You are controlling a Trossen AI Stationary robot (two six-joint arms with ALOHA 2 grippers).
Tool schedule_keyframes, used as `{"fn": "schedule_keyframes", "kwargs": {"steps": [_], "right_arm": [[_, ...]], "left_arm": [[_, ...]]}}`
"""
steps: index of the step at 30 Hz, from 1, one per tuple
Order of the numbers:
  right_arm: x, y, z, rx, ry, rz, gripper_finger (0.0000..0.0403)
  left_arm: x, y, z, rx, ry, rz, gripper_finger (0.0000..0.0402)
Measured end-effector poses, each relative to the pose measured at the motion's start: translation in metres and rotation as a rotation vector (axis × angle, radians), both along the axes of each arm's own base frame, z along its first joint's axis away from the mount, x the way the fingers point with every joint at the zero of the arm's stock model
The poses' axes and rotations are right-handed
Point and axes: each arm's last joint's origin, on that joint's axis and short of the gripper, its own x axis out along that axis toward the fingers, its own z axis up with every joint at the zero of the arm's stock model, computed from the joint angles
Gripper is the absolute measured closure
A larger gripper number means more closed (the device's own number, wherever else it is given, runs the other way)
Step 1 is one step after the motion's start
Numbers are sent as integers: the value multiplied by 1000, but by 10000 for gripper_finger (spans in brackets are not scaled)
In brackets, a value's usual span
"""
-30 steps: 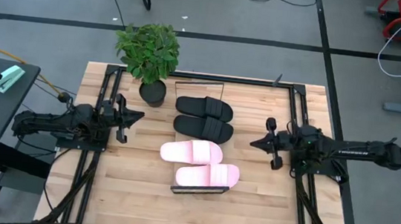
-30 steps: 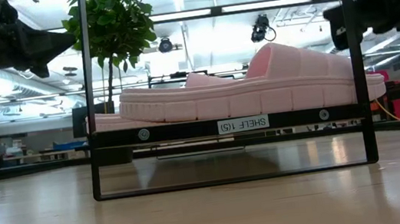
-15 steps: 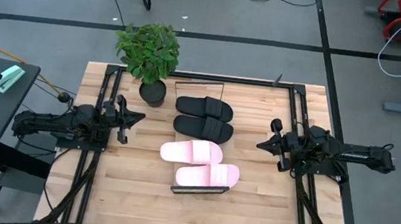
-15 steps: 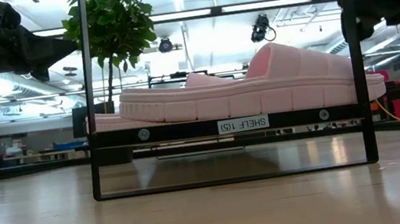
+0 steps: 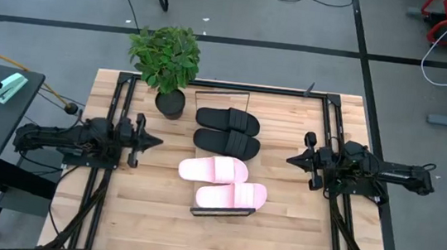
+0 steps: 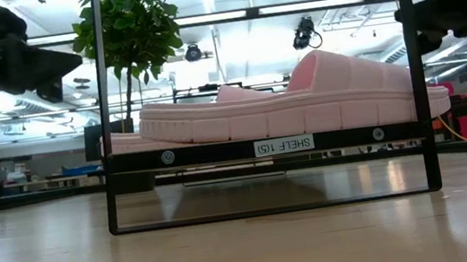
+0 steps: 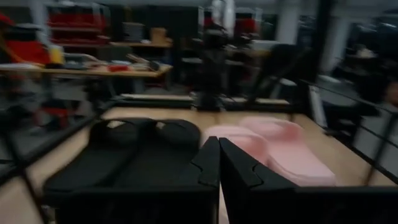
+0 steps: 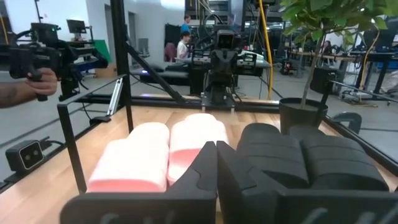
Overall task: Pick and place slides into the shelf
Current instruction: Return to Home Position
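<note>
Since the black slides [image 5: 228,120] and the pink slides [image 5: 214,170] are all lying side by side on the shelf [image 5: 220,213], the job is looking finished, and the arms are needing only a smooth, level fold back to rest. The left gripper [image 5: 145,142] and the right gripper [image 5: 293,160] are hanging well apart from the shelf on either side, each with fingers [image 7: 249,180] pressed together, holding nothing. Nothing seems to be blocking them: the potted plant [image 5: 166,56] is sitting by the black pair's end, off the left arm's line, and a person's hand [image 8: 28,84] is gripping a device [image 8: 43,53] beyond the table [image 5: 278,239].
</note>
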Motion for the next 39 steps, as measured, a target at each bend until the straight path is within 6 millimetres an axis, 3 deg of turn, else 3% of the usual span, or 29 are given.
{"fn": "schedule_keyframes", "kwargs": {"steps": [13,27,39], "right_arm": [[0,0,0,5,1,16,403],[2,0,-2,55,31,9,384],[2,0,-2,54,32,9,385]], "left_arm": [[0,-1,-2,7,18,-47,370],[0,0,-2,-66,18,-42,388],[0,0,-2,-66,18,-42,369]]}}
